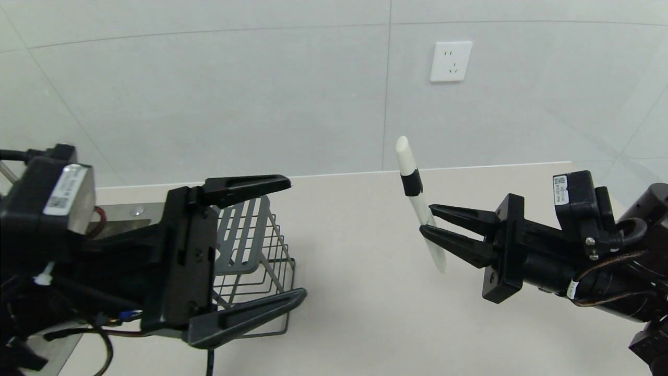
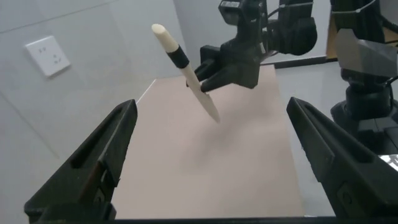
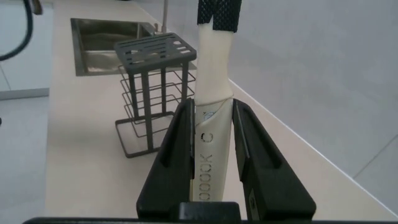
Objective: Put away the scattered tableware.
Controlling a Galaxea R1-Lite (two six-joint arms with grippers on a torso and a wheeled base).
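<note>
Head view: my right gripper [image 1: 427, 219] is clamped on a white utensil [image 1: 407, 159], which looks like a knife. It holds the tapered lower part, below the black band. The piece hangs in the air above the counter [image 1: 365, 292], rounded end up and leaning away from the gripper. It is well apart from the wire rack [image 1: 240, 230], which stands beside the sink [image 1: 136, 211]. My left gripper [image 1: 295, 239] is spread wide and holds nothing, and it sits in front of the rack.

Left wrist view: the left gripper [image 2: 210, 104] has its jaws far apart. Across the counter [image 2: 205, 174], the right gripper [image 2: 198, 78] pinches the utensil [image 2: 165, 38] on a slant, pointed end down.

Right wrist view: the right gripper [image 3: 212, 109] has both fingers flat against the utensil [image 3: 214, 68]. The rack [image 3: 155, 48] with its slotted top is beyond, near the sink [image 3: 112, 22].

Risks, as I judge them:
- The hold is on a smooth, narrowing section, so the piece could pivot or slide out during the carry.
- The slots look narrow (their true width is hard to tell), so a tilted tip could catch on the top plate.
- The rack looks light, and a push from the tip or from my left gripper could tip it or shove it toward the sink.
- Both arms work near the rack, so they could collide.
</note>
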